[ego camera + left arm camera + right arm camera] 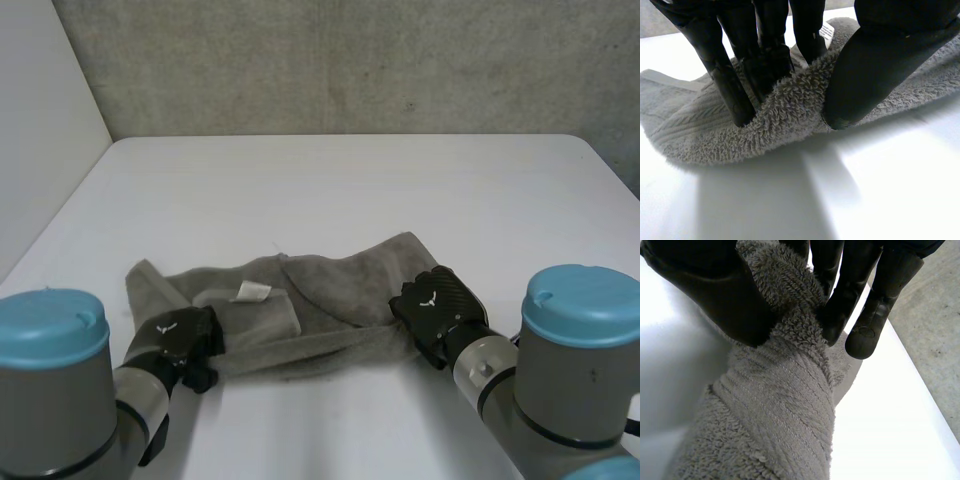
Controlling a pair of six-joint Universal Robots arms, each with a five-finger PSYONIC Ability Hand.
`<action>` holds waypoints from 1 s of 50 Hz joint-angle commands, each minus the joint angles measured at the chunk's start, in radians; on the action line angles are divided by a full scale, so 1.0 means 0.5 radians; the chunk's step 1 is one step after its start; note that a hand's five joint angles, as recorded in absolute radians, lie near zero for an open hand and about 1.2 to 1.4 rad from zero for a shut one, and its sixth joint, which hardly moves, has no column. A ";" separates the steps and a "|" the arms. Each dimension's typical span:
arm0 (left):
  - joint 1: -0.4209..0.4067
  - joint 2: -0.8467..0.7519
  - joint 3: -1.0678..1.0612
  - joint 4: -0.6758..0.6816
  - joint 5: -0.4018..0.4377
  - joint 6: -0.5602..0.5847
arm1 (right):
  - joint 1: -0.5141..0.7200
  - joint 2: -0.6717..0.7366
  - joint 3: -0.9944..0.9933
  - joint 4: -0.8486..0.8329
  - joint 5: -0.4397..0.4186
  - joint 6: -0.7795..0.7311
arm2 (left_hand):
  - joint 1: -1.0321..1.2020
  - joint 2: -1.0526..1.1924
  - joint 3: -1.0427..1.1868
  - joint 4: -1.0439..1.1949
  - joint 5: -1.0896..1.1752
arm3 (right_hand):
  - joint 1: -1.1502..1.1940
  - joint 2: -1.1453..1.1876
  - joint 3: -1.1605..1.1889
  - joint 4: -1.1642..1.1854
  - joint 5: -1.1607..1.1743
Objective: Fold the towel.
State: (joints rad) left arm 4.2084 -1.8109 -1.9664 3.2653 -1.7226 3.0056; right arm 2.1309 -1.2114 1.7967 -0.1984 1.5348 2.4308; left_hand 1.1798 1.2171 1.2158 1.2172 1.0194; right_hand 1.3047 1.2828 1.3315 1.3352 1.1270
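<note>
- Wall (350,60): grey concrete, behind the far edge of the table.
- Table (340,190): white, bare across its far half.
- Towel (340,290): grey terry, rumpled and partly folded over itself, lying across the near middle of the table between the two arms.
- Right hand (435,305): at the towel's near right end. Thumb (710,290) and fingers (840,305) closed on a bunched ridge of towel (785,410).
- Left hand (185,340): at the towel's near left edge. Fingers (770,45) press on top and the thumb (875,65) comes from the side, pinching a raised fold of towel (785,120).
- Label (252,292): white, on the towel's left part, just beyond the left hand.
</note>
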 commanded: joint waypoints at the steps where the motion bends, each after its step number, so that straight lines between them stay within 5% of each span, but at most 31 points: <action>1: -0.078 0.161 -0.062 -0.002 0.000 -0.001 | -0.007 -0.090 0.110 -0.020 -0.011 0.023 | -0.774 -0.849 -0.846 -0.849 -0.802 | 0.183 0.227 0.130 0.122 0.189; 2: -0.093 0.207 -0.047 -0.002 0.000 0.008 | -0.007 -0.090 0.110 -0.020 -0.011 0.023 | -1.444 -1.519 -1.516 -1.519 -1.473 | 0.183 0.227 0.130 0.122 0.189; 7: -0.106 0.326 0.045 0.001 0.000 0.112 | -0.050 -0.096 0.159 -0.033 -0.060 0.130 | -1.856 -1.931 -1.928 -1.931 -1.884 | 0.183 0.227 0.130 0.122 0.189; 16: -0.118 0.284 0.297 0.007 0.067 0.395 | -0.184 -0.108 0.220 -0.033 -0.256 0.363 | -1.827 -1.901 -1.899 -1.902 -1.855 | 0.183 0.227 0.130 0.122 0.189; 22: -0.124 -0.029 0.537 -0.023 0.337 0.649 | -0.197 -0.118 0.239 -0.036 -0.275 0.372 | -1.674 -1.749 -1.746 -1.749 -1.703 | 0.183 0.227 0.130 0.122 0.189; 26: -0.136 -0.283 0.726 -0.176 0.557 0.952 | -0.212 -0.121 0.245 -0.036 -0.278 0.372 | -1.088 -1.163 -1.160 -1.163 -1.116 | 0.183 0.227 0.130 0.122 0.189; 34: -0.118 -0.624 1.027 -0.419 0.712 1.364 | -0.218 -0.118 0.254 -0.036 -0.278 0.372 | -1.128 -1.202 -1.200 -1.203 -1.156 | 0.183 0.227 0.130 0.122 0.189; 47: -0.118 -0.842 1.263 -0.502 0.715 1.395 | -0.227 -0.118 0.257 -0.036 -0.278 0.372 | -1.087 -1.162 -1.159 -1.162 -1.116 | 0.183 0.227 0.130 0.122 0.189; 50: -0.115 -0.857 1.300 -0.530 0.709 1.395 | -0.227 -0.118 0.257 -0.036 -0.278 0.369 | -0.802 -0.876 -0.874 -0.877 -0.830 | 0.183 0.227 0.130 0.122 0.189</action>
State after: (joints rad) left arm 4.1497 -2.2209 -1.3497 3.0216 -1.3630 3.7073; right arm 2.0180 -1.2701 1.9256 -0.2163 1.3960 2.6167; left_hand 0.5604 0.5603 0.5591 0.5592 0.3825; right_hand 1.3143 1.2828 1.3369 1.3353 1.1270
